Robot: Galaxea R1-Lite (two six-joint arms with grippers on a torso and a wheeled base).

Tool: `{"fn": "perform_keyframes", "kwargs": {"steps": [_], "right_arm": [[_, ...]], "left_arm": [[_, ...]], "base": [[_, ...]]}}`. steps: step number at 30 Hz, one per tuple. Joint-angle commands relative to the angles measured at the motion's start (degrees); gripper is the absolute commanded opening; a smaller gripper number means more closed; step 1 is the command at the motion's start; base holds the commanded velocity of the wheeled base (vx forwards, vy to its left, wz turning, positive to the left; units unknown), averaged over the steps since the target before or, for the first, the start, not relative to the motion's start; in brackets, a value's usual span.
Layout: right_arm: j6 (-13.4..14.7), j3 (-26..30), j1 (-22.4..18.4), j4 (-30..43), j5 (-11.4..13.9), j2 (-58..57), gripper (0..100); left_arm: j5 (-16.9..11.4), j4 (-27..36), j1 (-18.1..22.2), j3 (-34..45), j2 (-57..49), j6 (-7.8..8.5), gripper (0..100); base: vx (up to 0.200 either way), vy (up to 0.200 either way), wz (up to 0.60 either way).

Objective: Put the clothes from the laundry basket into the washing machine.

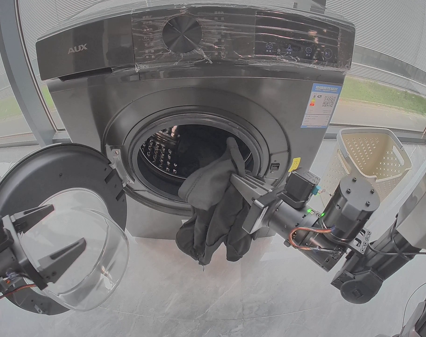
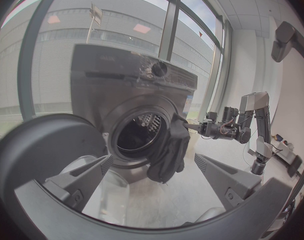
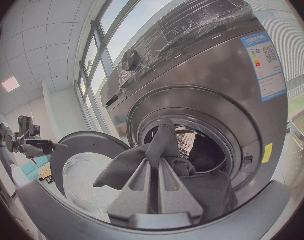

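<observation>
Your right gripper (image 1: 236,179) clamped tight on dark garment (image 1: 212,197) at washing machine (image 1: 194,90) drum mouth; garment draped over opening's lower rim, bulk hanging down outside; your left gripper (image 1: 68,226) spread wide, holding nothing, before open door (image 1: 49,174); laundry basket (image 1: 369,157) beside machine, on your right.

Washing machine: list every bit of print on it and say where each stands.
Brand mark, pale capitals at the washing machine's top left: one short word, left unquoted.
Energy label, on the front at the right: too small to read.
Yellow sticker below it: too small to read.
Display: icons, some with small print beneath.
Print around the dial: blurred.
</observation>
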Motion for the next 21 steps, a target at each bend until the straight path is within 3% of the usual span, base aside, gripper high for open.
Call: {"fn": "perform_keyframes", "kwargs": {"steps": [1,5,10,14,21], "right_arm": [[-0.2,-8.9,0.0,2.4,0.2,4.2,0],[-0.2,-8.8,0.2,2.5,0.0,4.1,0],[-0.2,-8.9,0.2,2.6,-0.3,3.8,0],[-0.3,-9.0,0.2,2.6,-0.9,4.0,0],[-0.2,-8.9,0.2,2.5,-1.0,4.0,0]], "left_arm": [[3.2,-9.7,-10.9,-0.8,21.7,-0.71,100],[5.4,-10.9,-12.9,-2.0,27.4,-0.97,100],[5.5,-15.9,-13.0,-2.0,34.5,-0.97,100],[6.2,-23.6,-14.2,-1.6,41.9,-0.88,100],[7.0,-29.7,-15.7,-2.0,50.1,-0.97,100]], "base": [[0.0,0.0,0.0],[0.0,0.0,0.0],[0.0,0.0,0.0],[0.0,0.0,0.0],[0.0,0.0,0.0]]}}
